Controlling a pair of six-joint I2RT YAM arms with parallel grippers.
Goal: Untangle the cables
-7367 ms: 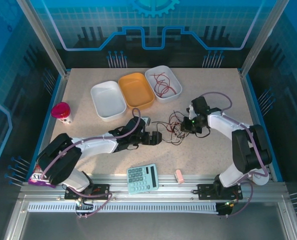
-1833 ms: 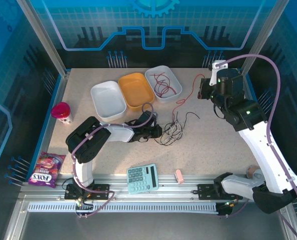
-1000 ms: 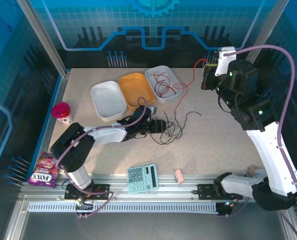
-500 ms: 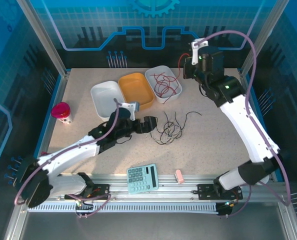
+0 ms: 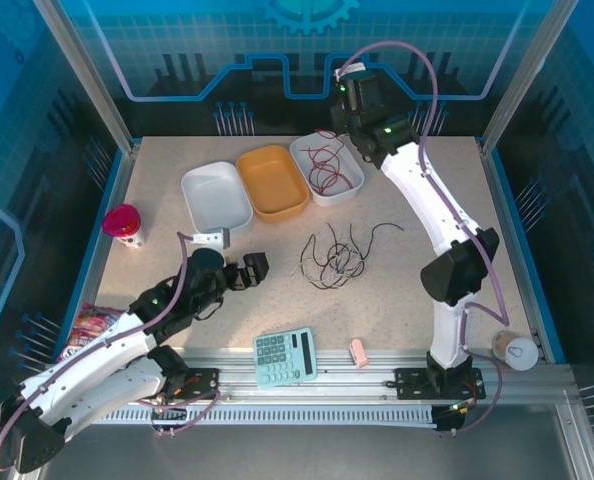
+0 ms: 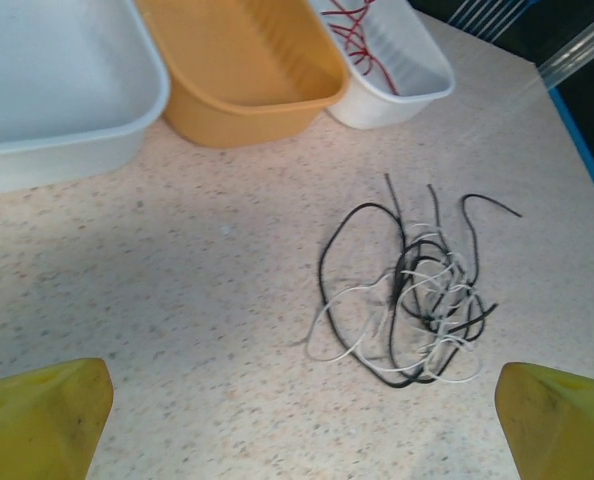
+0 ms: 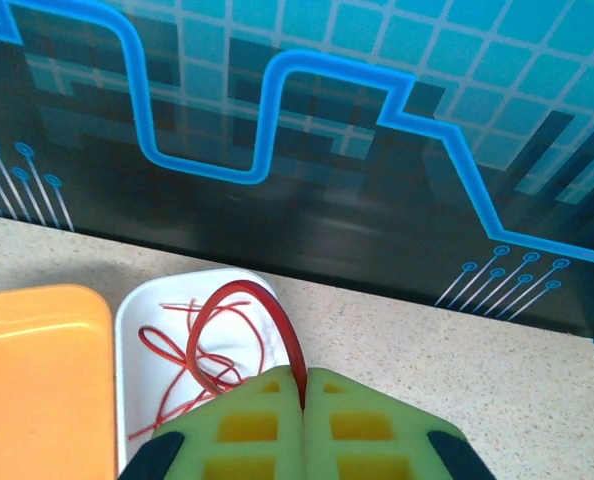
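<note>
I log the left gripper [image 5: 245, 272] with its jaws spread wide and holding nothing, over the near-left part of the table [image 5: 177, 160]. The black and whitish tangle [image 6: 417, 300] lies loose at the surface's middle, apart from that gripper, with bare room on all 4 sides. The right gripper [image 7: 305, 385] is clamped on 1 red cable [image 7: 239, 290] above the white tray [image 7: 129, 330] at the far edge, where more red cables [image 5: 329, 170] lie. An orange tray [image 5: 272, 182] and a 2nd white tray [image 5: 215, 200] adjoin it leftward. A calculator [image 5: 285, 357] sits at the near edge.
</note>
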